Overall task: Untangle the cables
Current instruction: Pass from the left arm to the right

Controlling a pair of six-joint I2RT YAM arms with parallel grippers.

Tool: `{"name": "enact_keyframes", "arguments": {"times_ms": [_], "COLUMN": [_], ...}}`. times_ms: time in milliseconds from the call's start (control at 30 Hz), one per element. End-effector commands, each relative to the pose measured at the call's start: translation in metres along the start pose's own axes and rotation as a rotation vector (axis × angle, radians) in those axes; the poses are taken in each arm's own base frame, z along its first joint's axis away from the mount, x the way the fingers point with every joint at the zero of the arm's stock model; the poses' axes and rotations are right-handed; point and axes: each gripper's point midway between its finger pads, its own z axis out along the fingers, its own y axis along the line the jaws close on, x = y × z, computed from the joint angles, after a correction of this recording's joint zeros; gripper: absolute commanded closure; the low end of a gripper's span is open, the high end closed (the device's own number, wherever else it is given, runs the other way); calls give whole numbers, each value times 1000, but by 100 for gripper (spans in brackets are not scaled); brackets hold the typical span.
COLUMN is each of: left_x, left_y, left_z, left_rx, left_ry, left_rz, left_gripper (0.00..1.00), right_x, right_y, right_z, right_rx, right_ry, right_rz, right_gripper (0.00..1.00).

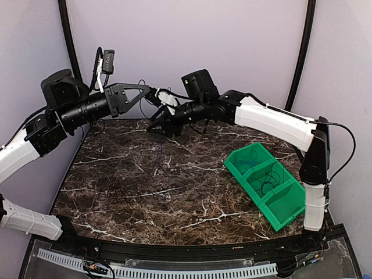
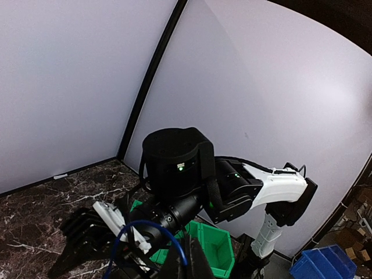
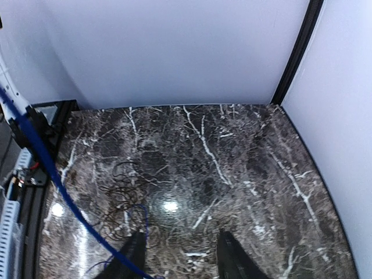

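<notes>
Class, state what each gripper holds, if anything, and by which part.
Left gripper seems to pinch the thin bright blue cable at a loop; exact spot unclear. Right gripper is open, holding nothing.

Pale, lavender-white walls point(image 1: 192, 35) close the cell, joined by black corner posts point(image 1: 301, 52). The table point(image 1: 116, 203) has a dark marble-patterned top with white veins; a soft glare spot point(image 3: 170, 205) reflects a light above. Outside the enclosure sit a blue crate point(image 2: 325, 264) and what may be cardboard boxes point(image 2: 354, 235).
</notes>
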Motion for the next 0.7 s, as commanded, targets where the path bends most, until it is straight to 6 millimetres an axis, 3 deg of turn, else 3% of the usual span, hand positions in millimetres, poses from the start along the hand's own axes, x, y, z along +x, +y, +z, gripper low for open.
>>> {"name": "enact_keyframes", "arguments": {"times_ms": [0, 67, 200, 300, 367, 467, 500, 667], "left_x": [-12, -12, -8, -5, 5, 37, 52, 115], "left_y": [-20, -20, -12, 6, 22, 49, 69, 134], "left_z": [-12, -15, -20, -30, -38, -52, -57, -89], "left_rx": [79, 76, 37, -69, -156, -269, -351, -637], "left_ry": [-48, -56, -65, -84, -77, -34, -20, -12], "left_rz": [3, 4, 19, 49, 54, 28, 7, -124], "left_gripper": [100, 100, 99, 64, 49, 40, 38, 37], "right_x": [-27, -29, -32, -31, -29, -29, -30, -45], "right_y": [14, 16, 15, 13, 7, -7, -12, -26], "right_z": [-6, -7, -12, -25, -37, -55, -61, -84], "right_rx": [-95, -108, -108, -103, -80, -45, -38, -21], "right_ry": [-88, -99, -106, -106, -114, -125, -131, -171], "right_rz": [-3, 1, 14, 12, 15, 34, 43, 50], "right_gripper": [74, 98, 100, 100, 100, 100, 100, 100]}}
